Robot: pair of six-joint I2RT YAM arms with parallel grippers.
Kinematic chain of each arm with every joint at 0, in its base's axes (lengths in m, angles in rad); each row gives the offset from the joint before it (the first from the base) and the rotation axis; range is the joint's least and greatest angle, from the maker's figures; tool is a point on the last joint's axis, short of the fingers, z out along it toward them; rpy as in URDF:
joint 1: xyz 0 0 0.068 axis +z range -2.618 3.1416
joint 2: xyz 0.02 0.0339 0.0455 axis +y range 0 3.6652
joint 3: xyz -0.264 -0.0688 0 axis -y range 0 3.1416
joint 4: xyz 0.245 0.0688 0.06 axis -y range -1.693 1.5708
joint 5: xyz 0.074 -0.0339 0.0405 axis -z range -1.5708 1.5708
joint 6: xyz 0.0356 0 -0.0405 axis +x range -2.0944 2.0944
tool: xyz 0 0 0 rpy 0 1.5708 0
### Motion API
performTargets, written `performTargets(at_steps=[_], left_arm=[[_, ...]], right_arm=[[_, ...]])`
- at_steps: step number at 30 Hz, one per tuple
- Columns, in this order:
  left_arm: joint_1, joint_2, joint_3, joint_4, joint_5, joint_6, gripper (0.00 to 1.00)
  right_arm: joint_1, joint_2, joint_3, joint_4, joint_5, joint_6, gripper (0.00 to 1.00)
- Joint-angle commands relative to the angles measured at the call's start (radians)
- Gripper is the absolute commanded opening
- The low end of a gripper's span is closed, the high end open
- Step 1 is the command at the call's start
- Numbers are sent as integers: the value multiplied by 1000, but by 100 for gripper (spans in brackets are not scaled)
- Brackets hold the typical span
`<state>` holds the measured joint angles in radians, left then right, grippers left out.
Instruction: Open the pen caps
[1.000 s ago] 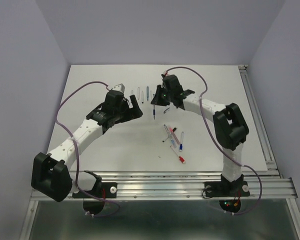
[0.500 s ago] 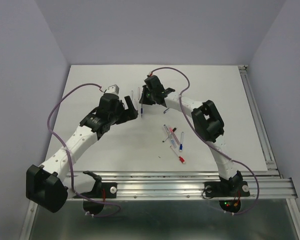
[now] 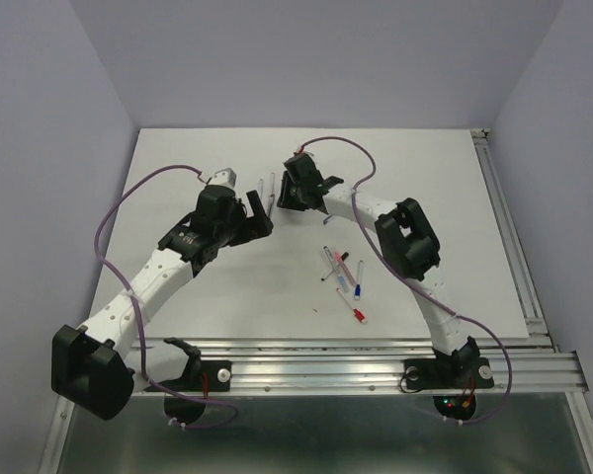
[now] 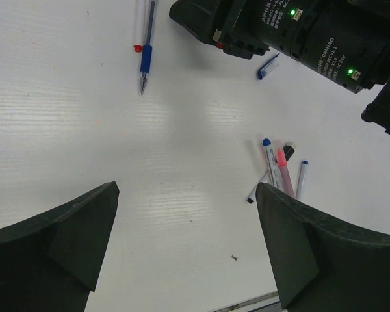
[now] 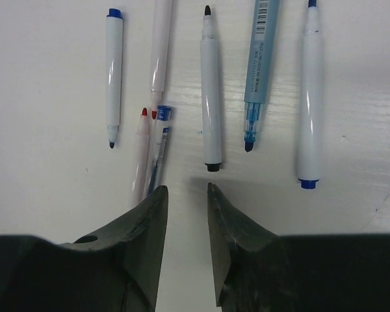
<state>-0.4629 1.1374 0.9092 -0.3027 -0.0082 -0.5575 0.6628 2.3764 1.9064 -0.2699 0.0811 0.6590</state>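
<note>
Swung left, the right jaws (image 5: 186, 192) now stand slightly parted and empty at the far row, their blue pen (image 4: 145, 60) dropped; left jaws (image 4: 187, 190) gape empty; remaining pen caps (image 3: 357, 292) lie near-right of both, on pens pointing roughly near-to-far.

Overhead view from behind, whole table (image 3: 455, 217), both wrist views close, looking down on it

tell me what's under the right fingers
Bare white table shows in the gap between the right fingers, and a row of pens lies just beyond them. Whatever sits beneath the fingers themselves is covered.
</note>
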Motion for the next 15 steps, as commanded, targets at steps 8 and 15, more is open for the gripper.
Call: performTargets(at_steps=[8,15], left_arm=[[4,-22,-7,53,50,27,99],[4,18,-15,100,137,33,99]], right_arm=[[8,-319,-235,121,65,-56,54],[8,-673,-652,258,94,-191,100]])
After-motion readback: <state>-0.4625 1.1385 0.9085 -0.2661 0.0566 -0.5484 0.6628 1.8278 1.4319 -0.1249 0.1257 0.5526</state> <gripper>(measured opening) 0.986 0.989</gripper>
